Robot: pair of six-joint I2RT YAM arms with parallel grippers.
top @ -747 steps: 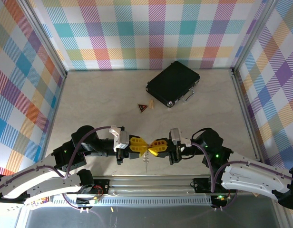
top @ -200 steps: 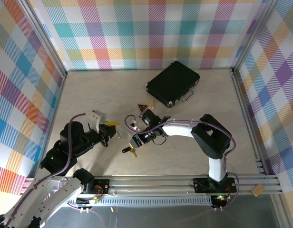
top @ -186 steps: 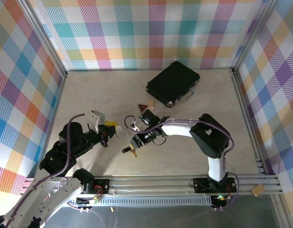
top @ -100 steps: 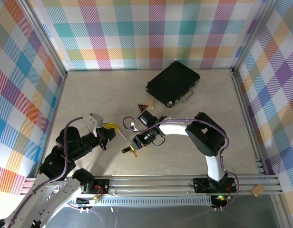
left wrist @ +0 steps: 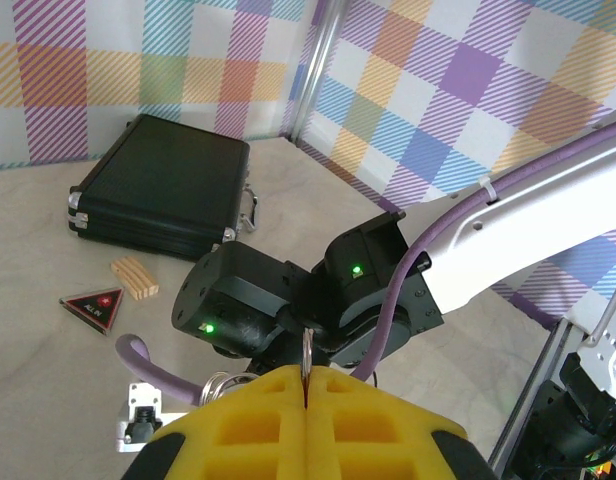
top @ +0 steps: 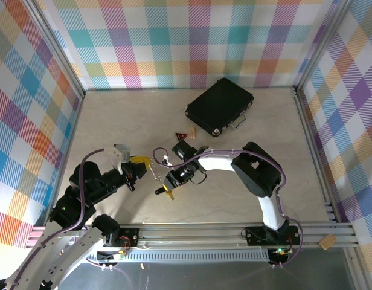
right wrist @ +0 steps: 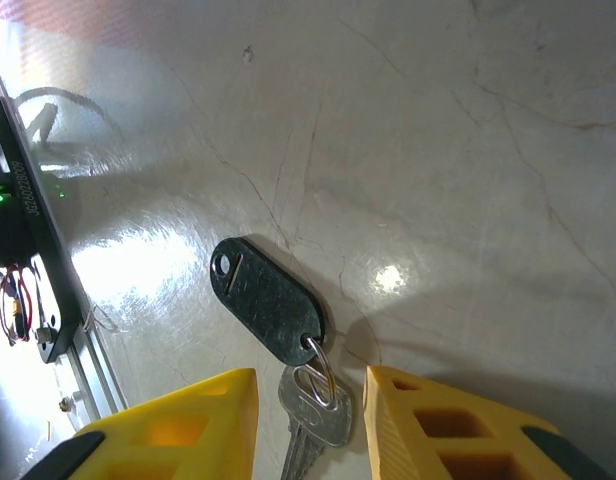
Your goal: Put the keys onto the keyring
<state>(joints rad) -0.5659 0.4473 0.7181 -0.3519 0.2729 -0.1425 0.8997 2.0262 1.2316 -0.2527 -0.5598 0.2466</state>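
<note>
The keys [right wrist: 313, 415] lie flat on the table: a short silver blade joined by a small split ring to a black oval tag [right wrist: 268, 300]. My right gripper [right wrist: 310, 425] is open, with one yellow finger on each side of the silver key and a gap between both fingers and the key. From above, the keys [top: 160, 191] sit just left of the right gripper [top: 168, 189]. My left gripper [left wrist: 306, 378] is shut on the keyring [left wrist: 306, 350], a thin silver loop seen edge-on, with another ring [left wrist: 216, 385] hanging beside it. The left gripper [top: 142, 163] hovers just left of the right wrist.
A black case [top: 220, 106] with metal latches lies at the back of the table. A red-and-black triangular tag [top: 181, 136] and a small wooden block [top: 191, 132] sit between the case and the right arm. Plaid walls close in three sides.
Over the last second the left gripper hardly moved, still holding the keyring. The right gripper edged left over the keys, which stayed on the table.
</note>
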